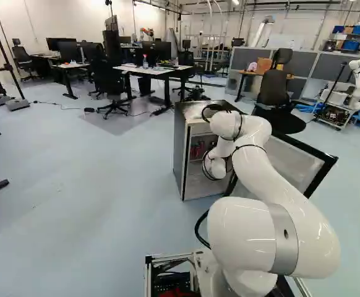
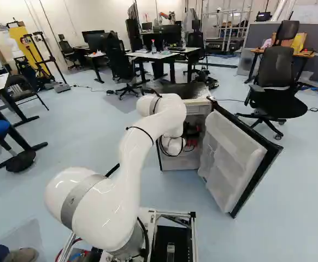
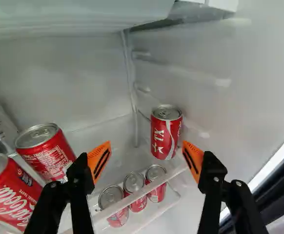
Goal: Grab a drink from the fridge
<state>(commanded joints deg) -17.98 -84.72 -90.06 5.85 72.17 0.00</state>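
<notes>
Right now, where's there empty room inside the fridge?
On the shelf, between the can standing alone and the bunched cans, there's a bare patch reaching toward the wall behind. It's crowded in that bunch, and lower down three cans stand side by side.

Inside the fridge (image 3: 59, 73), the fingers (image 3: 213, 173) stood wide apart, orange pads facing. Ahead of them, nearer one finger, a red can (image 3: 165, 136) stood upright by the side wall (image 3: 220, 112). Three cans (image 3: 137, 202) stood in a row lower down. Beside the other finger were more red cans (image 3: 49, 156), one cut off.
</notes>
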